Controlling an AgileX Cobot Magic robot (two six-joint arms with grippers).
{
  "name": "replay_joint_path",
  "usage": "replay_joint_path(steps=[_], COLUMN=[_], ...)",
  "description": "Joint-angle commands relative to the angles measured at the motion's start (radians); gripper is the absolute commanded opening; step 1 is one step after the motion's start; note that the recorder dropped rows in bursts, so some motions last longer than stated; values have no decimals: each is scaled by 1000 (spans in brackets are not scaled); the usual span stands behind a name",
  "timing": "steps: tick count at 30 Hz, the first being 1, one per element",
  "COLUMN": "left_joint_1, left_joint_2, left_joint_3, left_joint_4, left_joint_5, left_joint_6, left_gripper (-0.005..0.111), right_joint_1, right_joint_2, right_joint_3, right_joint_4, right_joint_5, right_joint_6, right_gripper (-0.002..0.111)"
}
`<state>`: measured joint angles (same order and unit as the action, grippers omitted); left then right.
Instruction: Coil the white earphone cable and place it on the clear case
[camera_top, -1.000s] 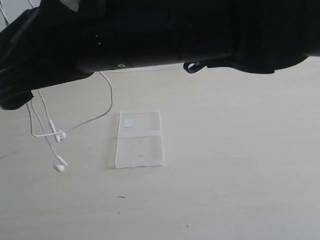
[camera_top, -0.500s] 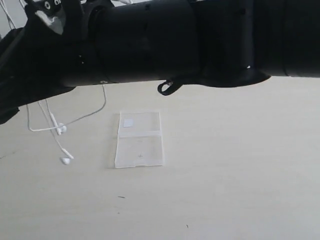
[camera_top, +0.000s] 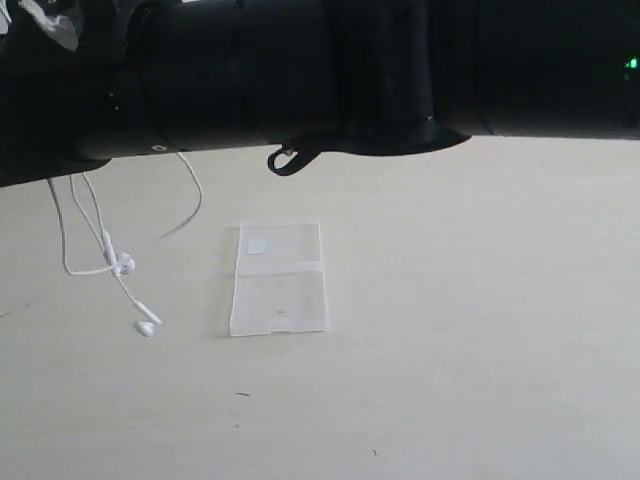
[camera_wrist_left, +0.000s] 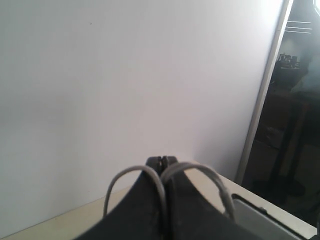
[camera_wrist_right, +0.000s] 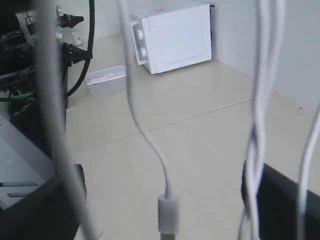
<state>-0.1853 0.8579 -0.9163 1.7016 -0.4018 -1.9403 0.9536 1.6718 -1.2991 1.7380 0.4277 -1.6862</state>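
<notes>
The white earphone cable (camera_top: 107, 243) is up in the air at the left of the exterior view, its thin strands dropping from under my black arm (camera_top: 300, 80). The two buds dangle at the low end, the upper earbud (camera_top: 123, 264) just above the lower earbud (camera_top: 147, 327); whether the lower one touches the table (camera_top: 480, 330) I cannot tell. One loose loop (camera_top: 192, 200) of wire curves out toward the middle.

The clear case (camera_top: 279, 290) lies flat on the table to the right of the buds, near them but apart from the wire. Its two panels are spread open, and the small white sticker (camera_top: 257, 246) sits on the far panel.

My left pincer (camera_wrist_left: 161, 162) is pressed together on the cable. In the left wrist view the wire runs down the seam between the two fingers and arches out on either side (it reads grey against the white wall (camera_wrist_left: 125, 75)).

My right pincer (camera_wrist_right: 162, 182) stands spread, with one dark finger (camera_wrist_right: 45, 210) at each side of its wrist view. Several strands hang across the gap between them. One strand ends in the small white plug (camera_wrist_right: 168, 215), and a twisted pair passes in front of the opposite finger. Whether any strand rests on a finger I cannot tell. Behind the strands are a white microwave (camera_wrist_right: 172, 37), a small clear tub (camera_wrist_right: 105, 77) near it, and thick black robot cables (camera_wrist_right: 89, 45).
</notes>
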Motion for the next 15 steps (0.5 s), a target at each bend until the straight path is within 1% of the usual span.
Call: replay_joint_path(steps=[1, 3, 4, 5, 8, 12, 15], left_joint_1=[2, 2, 2, 2, 2, 2, 2], left_joint_2=[4, 4, 4, 4, 4, 4, 4], left_joint_3=[-3, -3, -3, -3, -3, -6, -14], left_joint_4=[-14, -14, -16, -19, -26, -34, -40], left_joint_5=[11, 11, 14, 14, 17, 17, 20], left_joint_6=[0, 0, 0, 0, 0, 0, 0], left_gripper=[0, 0, 0, 0, 0, 0, 0], right_joint_1=[0, 0, 0, 0, 0, 0, 0], right_joint_2=[17, 18, 18, 18, 18, 18, 18], right_joint_3=[-7, -7, -7, -12, -22, -32, -32], right_joint_4=[6, 6, 6, 6, 6, 6, 6], right_joint_5=[11, 11, 8, 8, 8, 8, 8], right_joint_6=[12, 14, 16, 25, 37, 44, 65], right_gripper=[78, 74, 70, 62, 43, 23, 5])
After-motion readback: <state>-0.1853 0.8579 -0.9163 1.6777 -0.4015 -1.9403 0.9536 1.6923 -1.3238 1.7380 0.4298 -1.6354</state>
